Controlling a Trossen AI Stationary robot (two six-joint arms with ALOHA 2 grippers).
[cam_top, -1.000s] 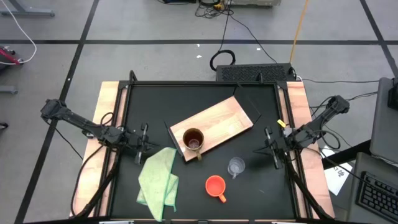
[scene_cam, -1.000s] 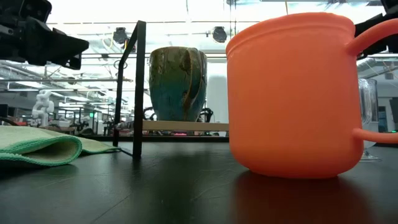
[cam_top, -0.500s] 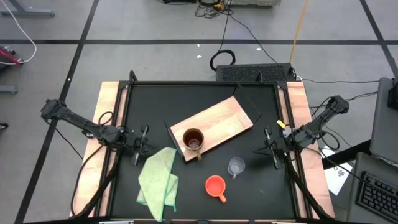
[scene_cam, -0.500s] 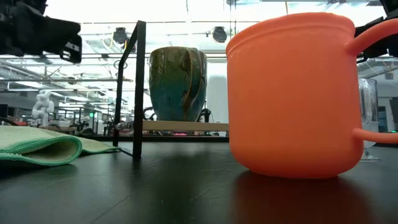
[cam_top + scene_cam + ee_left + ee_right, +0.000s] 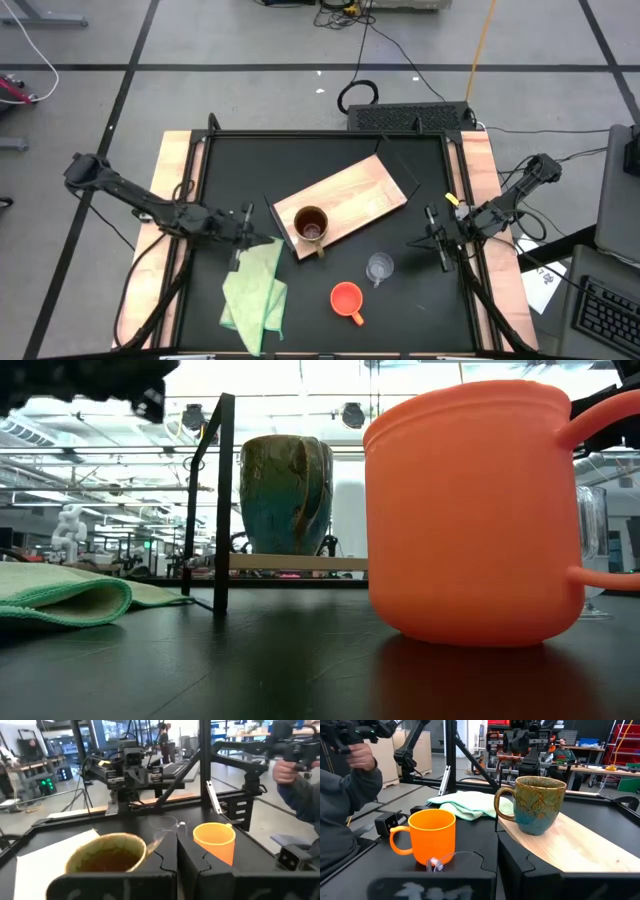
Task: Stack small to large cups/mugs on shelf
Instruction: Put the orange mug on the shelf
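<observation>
1. Mugs and the glass cup are not stacked: only the brown mug [image 5: 311, 226] stands on the wooden shelf [image 5: 355, 200], at the shelf's lower left end, in the middle of the high view.
2. The shelf lies at a slant on the black table [image 5: 240, 170], going from lower left to upper right.
3. The orange mug [image 5: 346, 298] stands on the table in the lower middle of the high view, well below the shelf, with its handle pointing to the lower right.
4. The glass cup [image 5: 380, 267] stands upright between the orange mug and the shelf, a little to the right of the mug and apart from both.
5. The green cloth [image 5: 253, 290] lies crumpled in the lower left part of the table.
6. The left gripper [image 5: 250, 227] is at the left middle of the high view, over the upper edge of the cloth and just left of the shelf's lower end. In the left wrist view its fingers [image 5: 165, 870] meet at the middle, so it is clenched and holds nothing.
7. The right gripper [image 5: 434, 238] is near the right edge of the table, right of the glass cup and apart from it. In the right wrist view its fingers [image 5: 520, 870] also meet, so it is clenched and empty.
8. In the low view the orange mug [image 5: 470, 510] fills the right side of the frame, and the brown mug [image 5: 287, 495] stands on the shelf behind it.
9. A person's hand [image 5: 362, 755] and grey sleeve show at the upper left of the right wrist view, beyond the table.
</observation>
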